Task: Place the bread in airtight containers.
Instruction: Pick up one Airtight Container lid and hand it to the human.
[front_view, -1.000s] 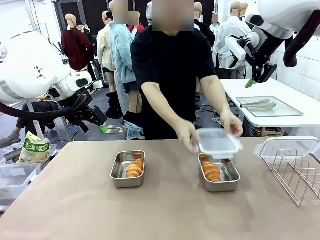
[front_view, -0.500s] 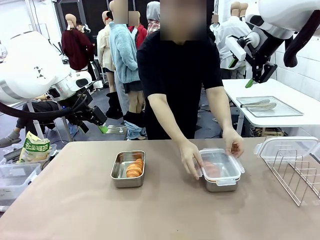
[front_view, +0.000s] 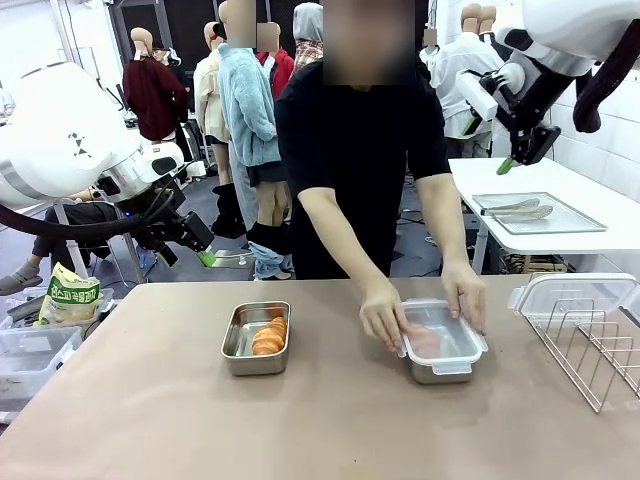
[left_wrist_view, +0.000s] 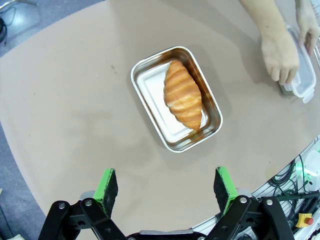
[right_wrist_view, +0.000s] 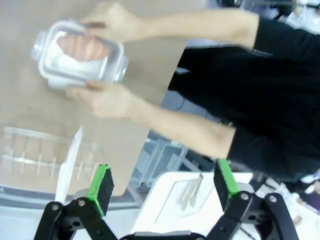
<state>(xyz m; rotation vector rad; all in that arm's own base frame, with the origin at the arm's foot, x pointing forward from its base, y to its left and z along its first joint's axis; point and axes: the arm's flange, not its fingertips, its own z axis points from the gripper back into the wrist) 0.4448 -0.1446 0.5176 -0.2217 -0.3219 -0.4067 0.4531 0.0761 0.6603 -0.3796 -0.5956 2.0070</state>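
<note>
A steel container (front_view: 256, 338) (left_wrist_view: 176, 98) stands uncovered left of the table's middle, with one golden croissant (front_view: 269, 336) (left_wrist_view: 183, 94) lying in it. To its right the person's two hands (front_view: 381, 316) press a clear white-rimmed lid down on the second container (front_view: 441, 344) (right_wrist_view: 80, 54); its croissant (front_view: 424, 339) shows faintly through the lid. My left gripper (front_view: 205, 256) (left_wrist_view: 167, 186) hangs open high off the table's left edge. High at the upper right, my right gripper (front_view: 508, 164) (right_wrist_view: 161, 186) is open too. Both hold nothing.
A wire rack (front_view: 592, 345) and a clear plastic lid (front_view: 575, 294) stand at the table's right edge. A side table behind carries a flat steel tray (front_view: 540, 213) with tongs. A snack bag (front_view: 69, 296) and clear bin (front_view: 30, 358) sit off the left edge.
The person lowered the lid from above the right container onto it and now presses it down with both hands. My right gripper shifted slightly right; the left arm held still.
</note>
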